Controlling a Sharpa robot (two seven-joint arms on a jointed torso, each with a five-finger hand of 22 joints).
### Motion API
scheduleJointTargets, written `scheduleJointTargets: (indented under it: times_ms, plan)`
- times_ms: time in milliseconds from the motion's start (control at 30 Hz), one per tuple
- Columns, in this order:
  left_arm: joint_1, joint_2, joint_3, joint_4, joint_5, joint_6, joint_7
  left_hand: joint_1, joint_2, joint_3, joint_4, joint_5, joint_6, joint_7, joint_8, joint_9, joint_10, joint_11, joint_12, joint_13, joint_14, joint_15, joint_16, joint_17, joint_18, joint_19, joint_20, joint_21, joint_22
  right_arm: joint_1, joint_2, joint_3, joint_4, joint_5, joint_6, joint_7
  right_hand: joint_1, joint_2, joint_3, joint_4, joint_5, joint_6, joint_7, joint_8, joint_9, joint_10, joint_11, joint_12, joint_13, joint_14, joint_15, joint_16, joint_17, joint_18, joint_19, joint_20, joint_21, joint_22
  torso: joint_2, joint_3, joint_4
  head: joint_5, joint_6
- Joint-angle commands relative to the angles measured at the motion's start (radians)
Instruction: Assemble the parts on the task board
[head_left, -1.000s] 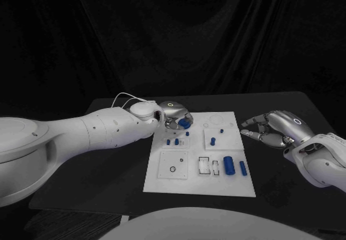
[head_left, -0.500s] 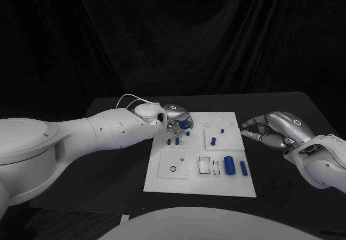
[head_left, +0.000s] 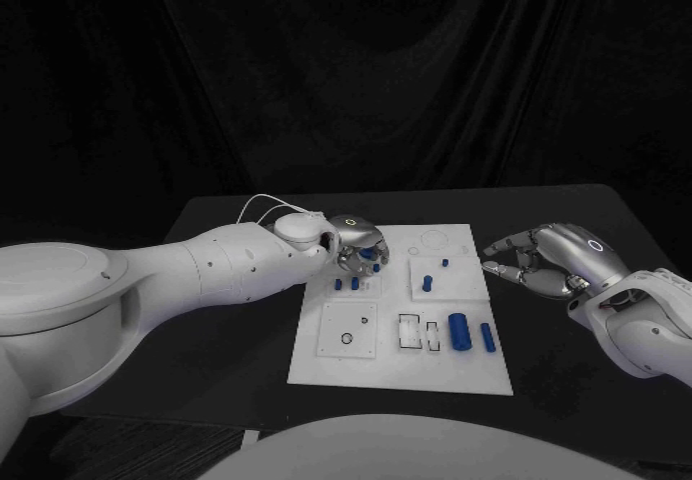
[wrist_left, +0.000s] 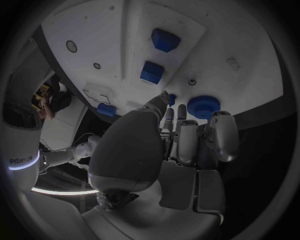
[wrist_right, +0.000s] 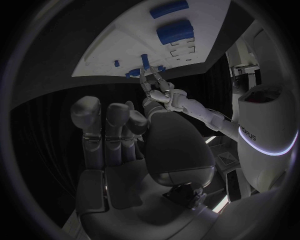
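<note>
The white task board (head_left: 404, 345) lies in the middle of the black desk (head_left: 577, 370), and the left robot hand (head_left: 356, 246) reaches over its far left corner, its fingers (wrist_left: 186, 140) pointing down by a round blue part (wrist_left: 202, 106) on the board; whether they grasp it I cannot tell. More blue parts sit on the board, among them two small pegs (head_left: 345, 284) just near of that hand and a larger cylinder (head_left: 459, 331) toward the near right. The right robot hand (head_left: 545, 258) hovers over the desk just right of the board, fingers curled inward with nothing in them.
</note>
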Motion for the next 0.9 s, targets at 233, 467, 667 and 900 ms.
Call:
scheduleJointTargets:
  times_ms: [233,467,667,900]
  plan:
    - [-0.02,0.022,0.001,-0.025,-0.003,-0.029,0.031,-0.012,0.004,0.017,-0.004,0.019,0.037,0.016,0.019,-0.004,0.024,-0.006,0.052,0.046,-0.011,-0.003,0.001,-0.01,0.003,-0.005,-0.004,-0.009,0.168,-0.003,-0.006,0.001,0.007,-0.003,-0.005,-0.004,-0.006,-0.002,-0.002,0.005,0.003,0.009,0.001,-0.003,-0.001,0.003,0.004,-0.002,0.0,0.021,0.003,0.003,0.0,0.007,0.003,0.003,0.003,0.104,0.0,-0.0005,-0.0003,-0.002,0.0]
    - [-0.031,0.037,0.001,-0.042,-0.003,-0.041,0.036,-0.011,0.009,0.033,-0.005,0.025,0.073,0.033,0.035,-0.003,0.021,-0.018,0.046,0.047,-0.022,-0.011,-0.008,-0.035,0.002,-0.001,-0.004,-0.006,0.169,-0.003,-0.006,0.001,0.008,-0.003,0.002,-0.007,-0.005,-0.002,-0.002,0.005,0.003,0.01,0.001,-0.002,-0.001,0.003,0.004,-0.004,-0.001,0.02,0.003,0.001,-0.002,0.007,0.003,0.003,0.001,0.104,0.0,-0.0006,-0.0005,-0.003,0.0]
    - [-0.036,0.038,0.001,-0.043,-0.003,-0.071,0.043,0.001,0.019,0.058,-0.014,0.035,0.115,0.042,0.054,0.001,0.069,-0.026,0.041,0.038,-0.021,-0.018,-0.014,-0.052,-0.001,0.011,-0.006,0.007,0.174,-0.003,-0.007,0.001,0.008,-0.003,0.004,-0.009,-0.005,-0.002,-0.002,0.005,0.003,0.01,0.001,-0.002,-0.001,0.003,0.004,-0.004,-0.001,0.02,0.003,0.001,-0.002,0.007,0.003,0.003,0.001,0.104,0.001,-0.0007,-0.0006,-0.004,0.0]
    - [-0.037,0.024,0.001,-0.033,-0.003,-0.112,0.052,0.014,0.028,0.079,-0.028,0.04,0.173,0.053,0.078,0.007,0.143,-0.026,0.022,0.014,-0.04,-0.016,-0.044,-0.124,-0.006,0.027,-0.009,0.026,0.18,-0.003,-0.009,0.001,0.009,-0.003,0.007,-0.012,-0.004,-0.002,-0.001,0.005,0.003,0.01,0.001,-0.002,-0.001,0.002,0.004,-0.005,-0.001,0.02,0.003,0.001,-0.002,0.007,0.003,0.003,0.0,0.104,0.0,-0.0009,-0.0009,-0.004,0.0]
